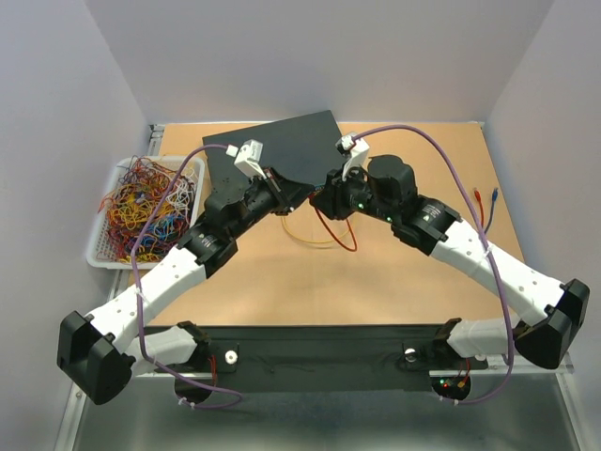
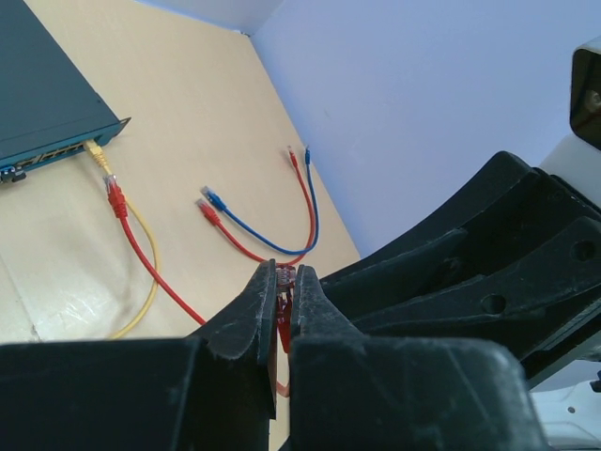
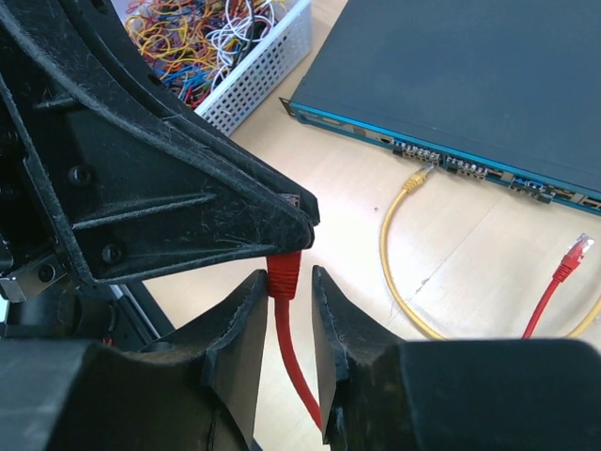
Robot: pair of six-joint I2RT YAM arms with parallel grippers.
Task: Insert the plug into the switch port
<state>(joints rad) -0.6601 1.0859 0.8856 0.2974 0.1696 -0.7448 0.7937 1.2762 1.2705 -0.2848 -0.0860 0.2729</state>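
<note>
Red plug (image 3: 285,270) being held in front of the switch (image 3: 470,85), apart from its sockets.
The plug is being pinched by the clenched left claw (image 2: 285,274). Its red cable (image 3: 296,366) is being flanked by the right claw (image 3: 289,282); that claw is not gripping yet. A yellow cable (image 3: 404,207) is being held in one switch port, and a second red plug (image 3: 571,256) is being carried by the bench (image 3: 470,244) just before the switch.

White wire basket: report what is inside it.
The white wire basket holds a heaped tangle of thin yellow, red, blue and white cables. The tangle covers the basket's floor, so anything lying underneath it cannot be seen.
</note>
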